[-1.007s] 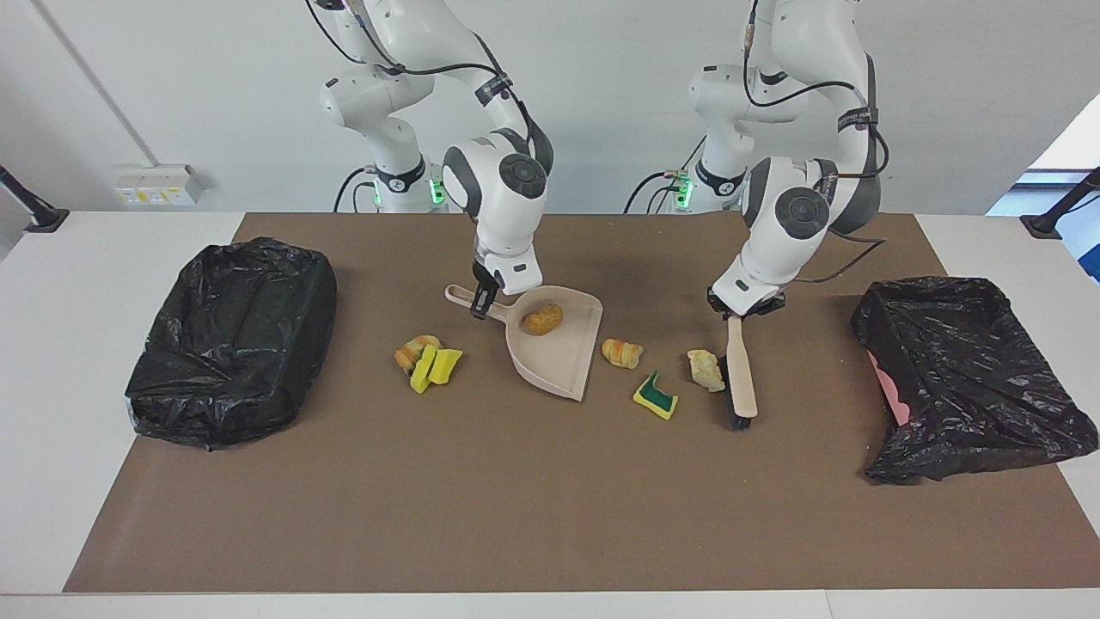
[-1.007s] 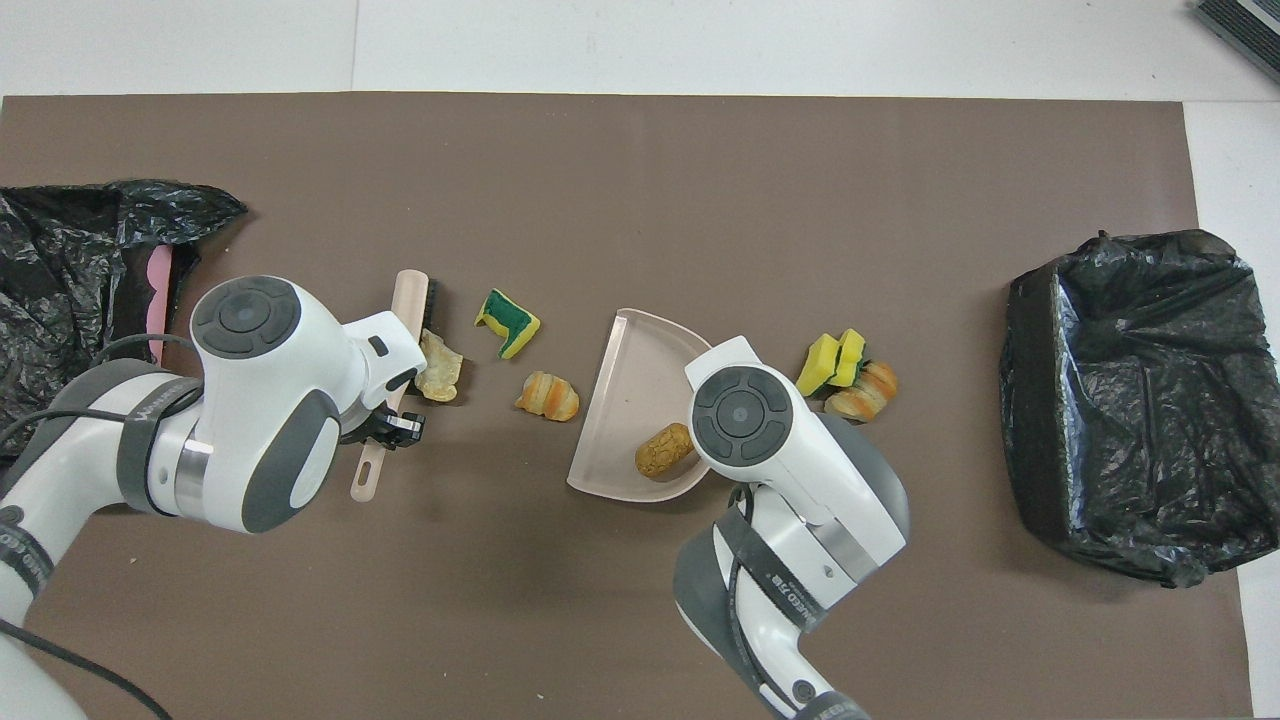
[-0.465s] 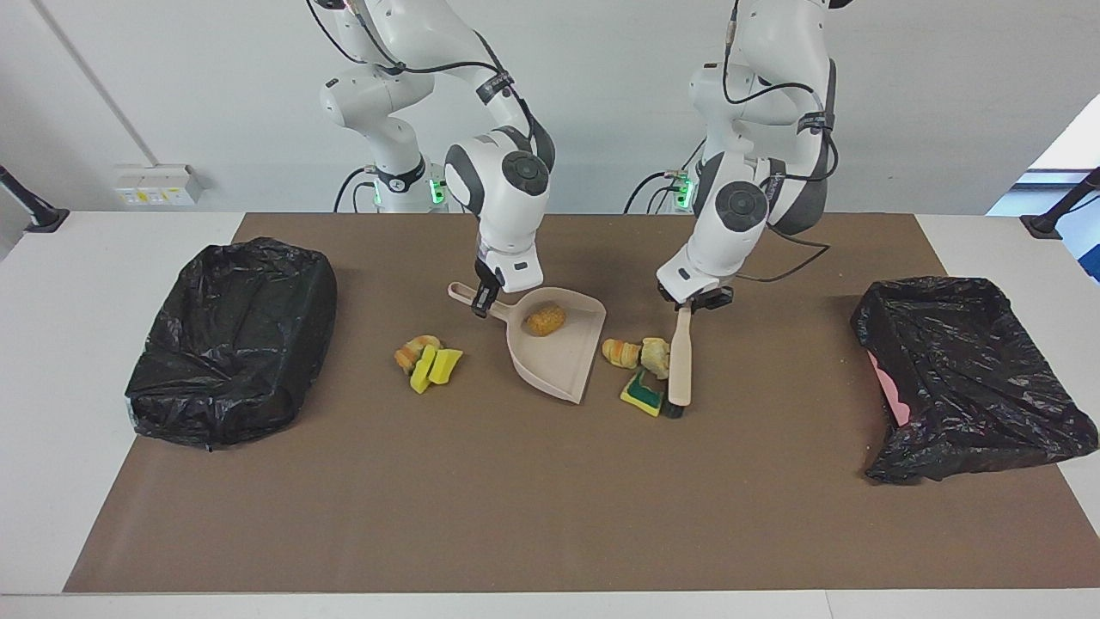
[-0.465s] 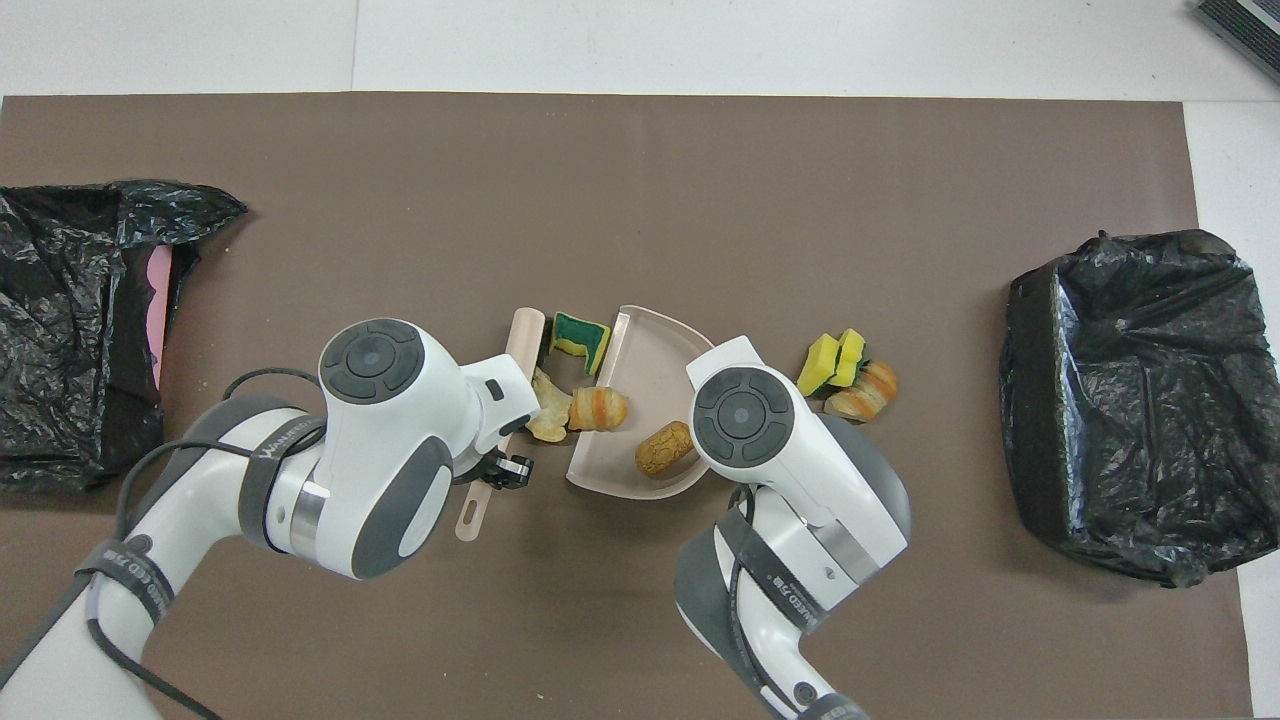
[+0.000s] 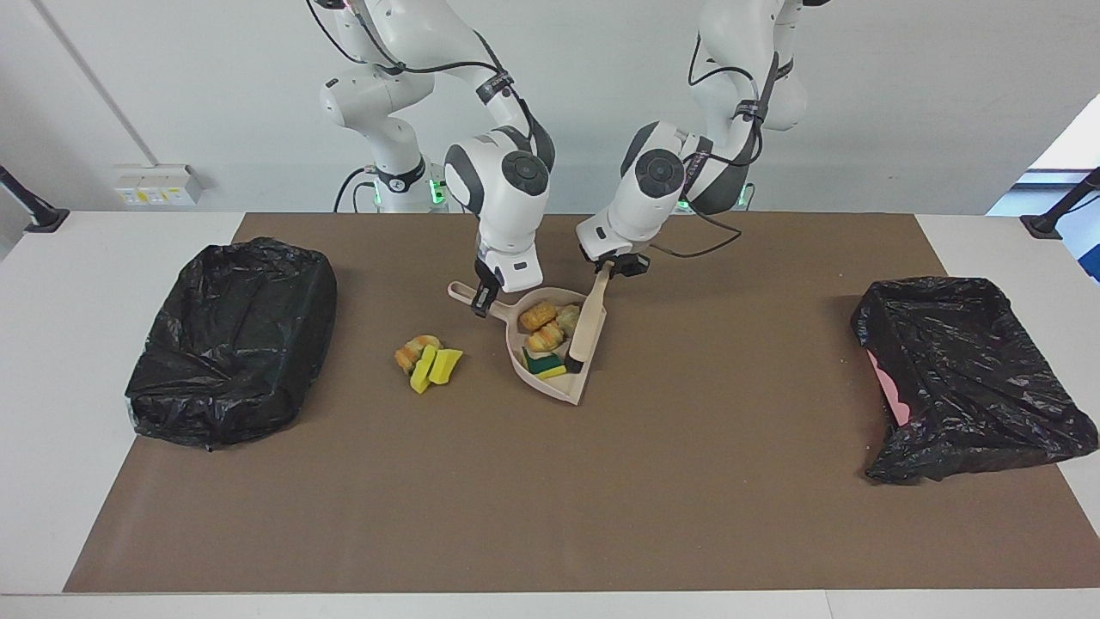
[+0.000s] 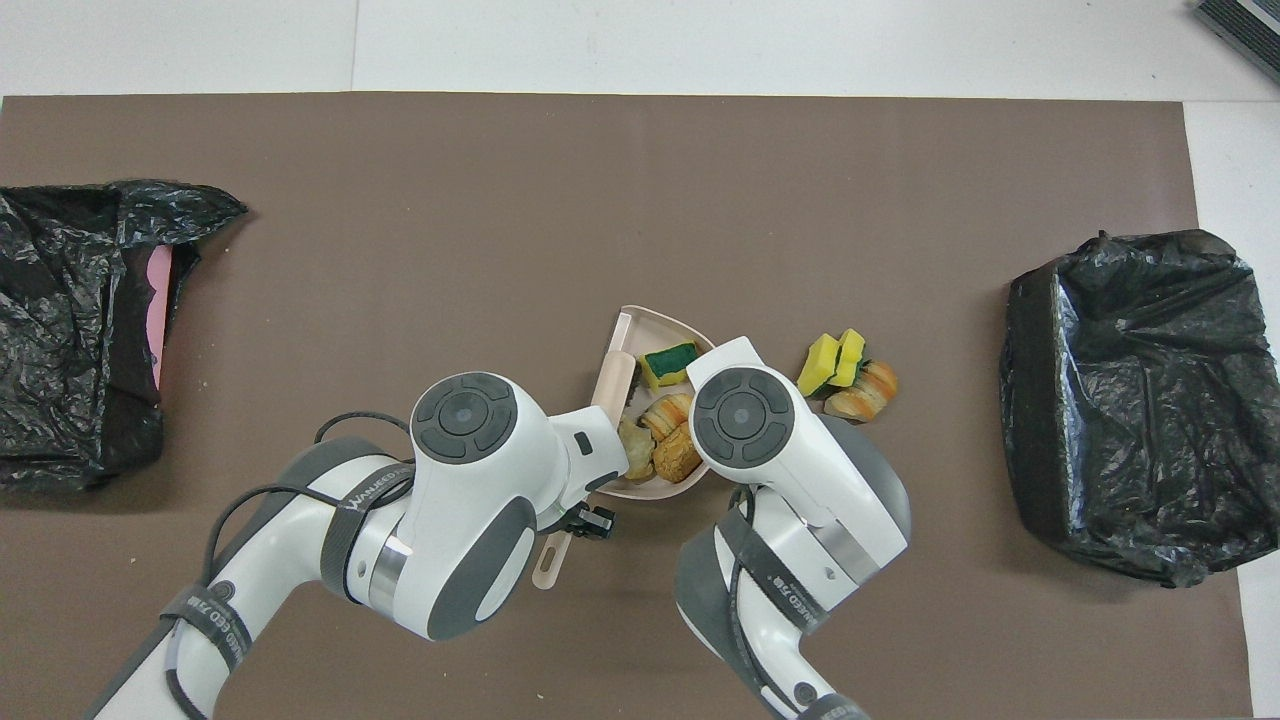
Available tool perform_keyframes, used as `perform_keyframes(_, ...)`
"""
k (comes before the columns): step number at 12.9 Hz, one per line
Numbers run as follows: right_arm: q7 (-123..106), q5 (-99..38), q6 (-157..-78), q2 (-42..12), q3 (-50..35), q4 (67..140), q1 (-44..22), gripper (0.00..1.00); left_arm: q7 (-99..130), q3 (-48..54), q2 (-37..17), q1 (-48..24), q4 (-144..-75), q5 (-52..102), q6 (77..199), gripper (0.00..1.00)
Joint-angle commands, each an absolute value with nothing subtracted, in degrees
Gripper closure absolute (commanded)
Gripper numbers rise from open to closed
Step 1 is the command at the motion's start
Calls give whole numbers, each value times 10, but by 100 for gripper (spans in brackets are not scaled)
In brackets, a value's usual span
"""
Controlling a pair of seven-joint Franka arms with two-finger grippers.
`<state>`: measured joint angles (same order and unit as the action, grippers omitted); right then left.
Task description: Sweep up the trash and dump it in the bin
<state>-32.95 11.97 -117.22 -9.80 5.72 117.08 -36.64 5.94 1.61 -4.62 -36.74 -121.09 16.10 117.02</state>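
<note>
A white table [image 5: 77,284] holds a big brown mat [image 5: 516,499]. The wall [image 5: 189,86] at 12 o'clock is plain and pale, with a socket box [image 5: 155,184] at 10 o'clock. Bright window light [image 5: 1070,146] shows at 2 o'clock.

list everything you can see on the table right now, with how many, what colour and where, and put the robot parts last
dustpan: one, beige, mid-mat.
brush: one, beige, black bristles, over the dustpan's mouth.
trash in the dustpan: four scraps, tan, orange, cream, yellow-and-green.
trash on the mat: a yellow and orange cluster beside the dustpan.
bins: two, black-bagged, one at each end.
mat: one, brown.
right gripper: shut on the dustpan's handle.
left gripper: shut on the brush's handle.
</note>
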Motion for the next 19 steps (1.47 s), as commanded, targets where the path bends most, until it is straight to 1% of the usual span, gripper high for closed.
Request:
perform_keyframes(1, -312, 114, -1180, -83, 54, 1185, -365, 100, 66, 13, -23, -372, -1202, 171, 1150, 100)
perform_keyframes(6, -334, 114, -1172, -83, 54, 1177, -356, 100, 218, 14, 6, -376, -1201, 152, 1064, 100)
perform_keyframes(7, -349, 114, -1169, -83, 54, 1176, -355, 100, 243, 14, 10, -389, -1201, 115, 1052, 100)
perform_keyframes(9, -363, 114, -1162, -68, 55, 1176, -337, 100, 313, 15, 18, -400, -1203, 93, 1026, 100)
perform_keyframes(10, -386, 114, -1157, -55, 55, 1176, -324, 100, 346, 15, 23, -416, -1206, 73, 1018, 100)
perform_keyframes(13, -434, 114, -1136, -37, 57, 1166, -289, 100, 399, 18, 56, -451, -1249, 65, 1036, 100)
perform_keyframes(15, -474, 114, -1121, -17, 56, 1156, -248, 100, 469, 18, 96, -503, -1314, 65, 1103, 100)
perform_keyframes(16, -502, 113, -1105, -11, 56, 1143, -226, 100, 495, 18, 105, -535, -1340, 65, 1132, 100)
perform_keyframes(19, -581, 110, -1066, 16, 58, 1103, -151, 100, 559, 20, 102, -606, -1369, 66, 1167, 100)
